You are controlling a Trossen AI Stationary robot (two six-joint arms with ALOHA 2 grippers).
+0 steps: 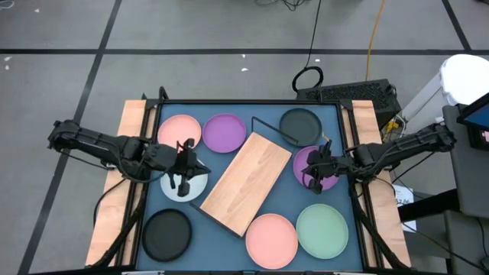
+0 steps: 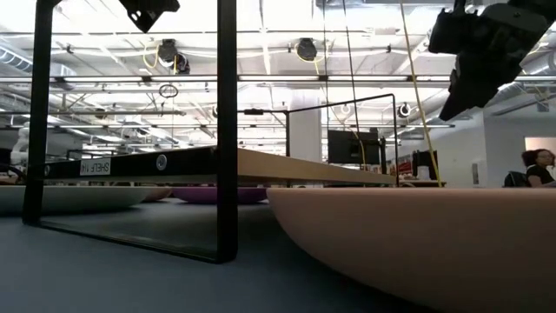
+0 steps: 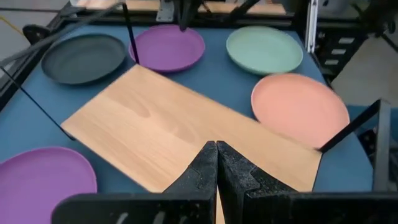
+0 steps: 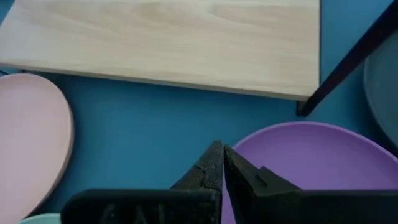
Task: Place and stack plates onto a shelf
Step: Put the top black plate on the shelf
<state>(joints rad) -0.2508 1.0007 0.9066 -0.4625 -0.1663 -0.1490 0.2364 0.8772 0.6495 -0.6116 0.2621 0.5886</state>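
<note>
The shelf [image 1: 248,182], a light wooden board on a thin black wire frame, stands slantwise mid-table. Around it lie a pink plate [image 1: 179,131], a purple plate [image 1: 224,132], a black plate [image 1: 299,124], a second purple plate [image 1: 327,182], a white-grey plate [image 1: 197,186], a second black plate [image 1: 167,233], a second pink plate [image 1: 271,239] and a pale green plate [image 1: 322,229]. My left gripper [image 3: 216,152] hovers shut over the white-grey plate. My right gripper [image 4: 222,154] hovers shut over the left rim of the right-hand purple plate [image 4: 311,155]. In the low view both grippers hang high above the table.
The blue table mat [image 1: 229,229] is bordered by wooden side rails [image 1: 114,206] and dark frame posts. The shelf's wire leg [image 2: 226,130] stands close to the low camera. A black box and cables [image 1: 351,93] sit beyond the far edge. A person [image 2: 537,167] sits in the room behind.
</note>
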